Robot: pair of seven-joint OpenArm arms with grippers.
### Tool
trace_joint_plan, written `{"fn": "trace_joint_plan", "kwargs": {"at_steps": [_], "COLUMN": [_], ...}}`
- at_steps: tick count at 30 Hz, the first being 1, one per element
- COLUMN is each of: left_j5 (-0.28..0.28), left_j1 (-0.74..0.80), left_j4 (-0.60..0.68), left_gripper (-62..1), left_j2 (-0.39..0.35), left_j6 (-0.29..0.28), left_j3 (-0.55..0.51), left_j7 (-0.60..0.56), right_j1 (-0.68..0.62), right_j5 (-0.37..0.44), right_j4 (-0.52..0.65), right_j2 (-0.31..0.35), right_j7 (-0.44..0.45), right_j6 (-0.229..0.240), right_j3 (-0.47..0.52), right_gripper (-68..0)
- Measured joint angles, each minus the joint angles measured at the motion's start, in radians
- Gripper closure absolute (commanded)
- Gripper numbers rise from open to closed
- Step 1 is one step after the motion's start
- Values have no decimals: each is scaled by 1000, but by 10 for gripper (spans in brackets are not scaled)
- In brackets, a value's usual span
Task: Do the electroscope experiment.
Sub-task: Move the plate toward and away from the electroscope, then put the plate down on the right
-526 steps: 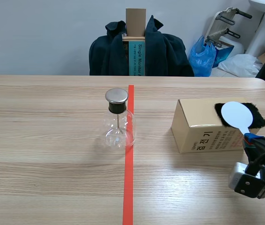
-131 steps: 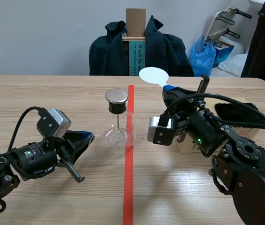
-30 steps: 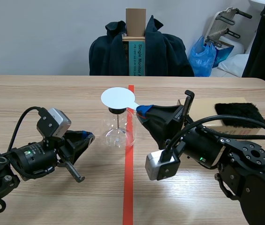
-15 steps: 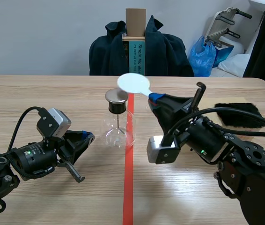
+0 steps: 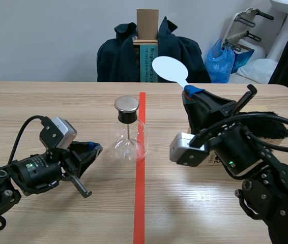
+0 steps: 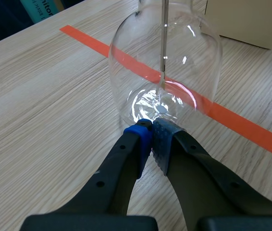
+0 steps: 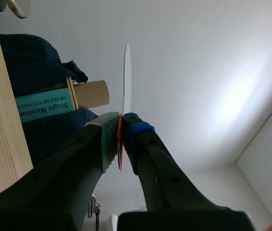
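- Two words readable: "Single Monitor", on a teal box (image 5: 147, 63) propped against the dark jacket (image 5: 184, 56) across the table.
- Electroscope (image 5: 128, 129): glass flask with a metal cap, standing mid-table on the red tape line (image 5: 139, 203).
- Left gripper (image 6: 151, 134): fingers pressed together on nothing, tips right at the flask's base.
- Right gripper (image 7: 120, 127): pinching the handle of a white disc paddle (image 5: 168, 69), held high, right of the cap and apart from it.
- Right arm hides most of the cardboard box (image 6: 251, 19); black fur cloth (image 5: 279, 129) lies on top.
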Motion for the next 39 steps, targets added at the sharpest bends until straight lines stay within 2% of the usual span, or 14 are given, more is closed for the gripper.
{"fn": "trace_joint_plan", "kwargs": {"at_steps": [6, 9, 12, 15, 17, 20, 22, 24, 27, 30, 32, 34, 37, 39], "left_j5": [0, -6, -8, -8, -14, -69, -84, -92, -102, -103, -107, -114, -169, -169], "left_j1": [2, 29, 107, 229, 329, 501, 620, 735, 884, 992, 1039, 1067, 1084, 1083], "left_j4": [0, 34, 146, 324, 463, 686, 827, 948, 1082, 1165, 1200, 1226, 1254, 1261], "left_gripper": [-30, -30, -30, -36, -92, -212, -281, -393, -623, -623, -623, -623, -623, -623], "left_j2": [0, -10, -53, -116, -169, -264, -325, -373, -413, -416, -415, -412, -413, -412], "left_j6": [3, 21, 26, 26, 26, 25, 25, 25, 25, 24, 25, 26, 26, 27], "left_j3": [0, 0, -10, -57, -105, -188, -246, -299, -368, -430, -467, -495, -518, -519], "left_j7": [0, 19, 46, 114, 134, 172, 200, 229, 232, 232, 233, 233, 269, 274], "right_j1": [-100, -167, -242, -296, -315, -322, -319, -316, -312, -310, -304, -295, -261, -232], "right_j5": [26, 25, 25, 25, 26, 38, 63, 66, 67, 66, 66, 66, 67, 66], "right_j4": [84, 108, 118, 119, 119, 119, 119, 119, 119, 119, 120, 120, 120, 120], "right_j2": [57, 83, 117, 154, 172, 191, 193, 192, 192, 191, 190, 190, 190, 190], "right_j7": [-55, -80, -137, -219, -276, -351, -391, -433, -494, -494, -502, -500, -502, -501], "right_j6": [0, 0, 1, 1, 2, 4, 3, 4, 4, 12, 64, 79, 95, 108], "right_j3": [0, 0, 0, 0, 0, 0, 0, 0, 0, 0, 0, -1, -7, -18], "right_gripper": [-7, -7, -7, -7, -7, -7, -7, -7, -7, -7, -7, -7, -7, -7]}}
